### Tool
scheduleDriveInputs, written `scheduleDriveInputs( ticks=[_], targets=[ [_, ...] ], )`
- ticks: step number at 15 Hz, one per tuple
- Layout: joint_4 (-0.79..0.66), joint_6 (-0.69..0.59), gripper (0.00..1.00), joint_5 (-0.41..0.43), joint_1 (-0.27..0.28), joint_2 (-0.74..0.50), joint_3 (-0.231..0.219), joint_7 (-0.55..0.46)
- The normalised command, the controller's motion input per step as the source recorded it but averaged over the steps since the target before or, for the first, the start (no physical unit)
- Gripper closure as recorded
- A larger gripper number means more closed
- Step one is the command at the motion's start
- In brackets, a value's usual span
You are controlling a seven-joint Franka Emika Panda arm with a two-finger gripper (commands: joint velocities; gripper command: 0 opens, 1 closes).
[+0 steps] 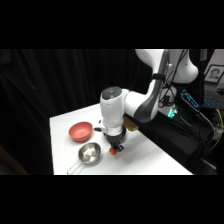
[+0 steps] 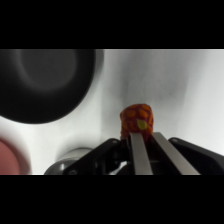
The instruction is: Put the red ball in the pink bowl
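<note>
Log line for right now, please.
phase: at ball | gripper: closed on ball, ball held | pink bowl: empty | steel bowl beside it

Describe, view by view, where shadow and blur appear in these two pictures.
Side view: black curtain behind the bright white table; the steel bowl glints. Wrist view: the black bowl is a soft dark blur, the red ball sharper.

You see a salmon-pink matte bowl (image 1: pixel 80 131), a shiny silver steel bowl (image 1: pixel 90 153), a black bowl (image 2: pixel 42 82) upper left, and a red-orange object (image 2: pixel 137 120) patterned with yellow patches.
</note>
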Motion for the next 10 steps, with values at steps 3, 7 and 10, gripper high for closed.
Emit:
scheduleDriveInputs(
  ticks=[3, 7, 10],
  targets=[
    [-0.05, -0.27, 0.98, 0.029, -0.094, -0.34, 0.058, -0.13],
    [-0.05, -0.25, 0.98, 0.052, -0.127, -0.36, 0.072, -0.16],
    [-0.01, -0.18, 0.98, 0.086, -0.163, -0.27, 0.071, -0.21]
  ],
)
